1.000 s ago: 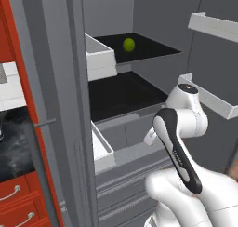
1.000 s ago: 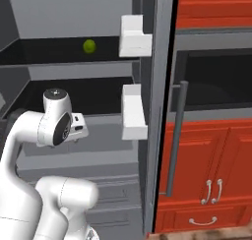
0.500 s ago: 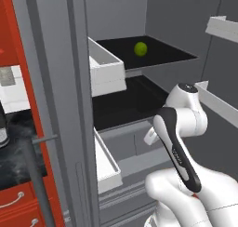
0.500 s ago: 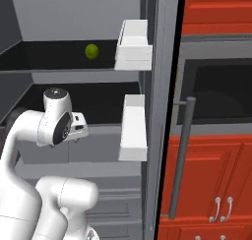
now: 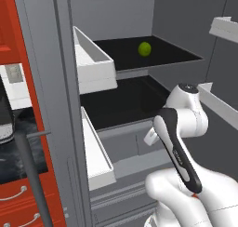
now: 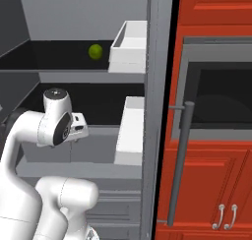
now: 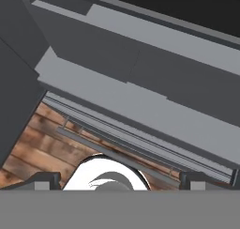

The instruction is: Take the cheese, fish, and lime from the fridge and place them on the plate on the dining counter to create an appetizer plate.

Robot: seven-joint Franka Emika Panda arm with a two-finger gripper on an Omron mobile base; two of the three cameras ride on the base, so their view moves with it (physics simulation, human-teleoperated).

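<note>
The white arm's two-finger pincer (image 7: 120, 179) hangs spread wide and empty, pointing down at the grey drawer fronts (image 7: 140, 82) at the bottom of the tall grey steel fridge (image 5: 60, 82), with wood floor far below its tips. The small round yellow-green lime (image 5: 144, 49) sits well above the pincer and farther back, alone on the upper black shelf (image 5: 158, 56), beside the white door bin (image 6: 129, 52) in the right base view. Being a smooth ball, it has no long axis and points no particular way, so any approach angle should serve. The risk I judge greatest is the reach: the hand must rise and turn from facing down to facing inward, and the folded elbow could clip the lower shelf edge or the door bins on the way. A ball on a flat shelf may also roll deeper if a fingertip nudges it before the jaws close. I cannot make out the cheese or the fish here.
</note>
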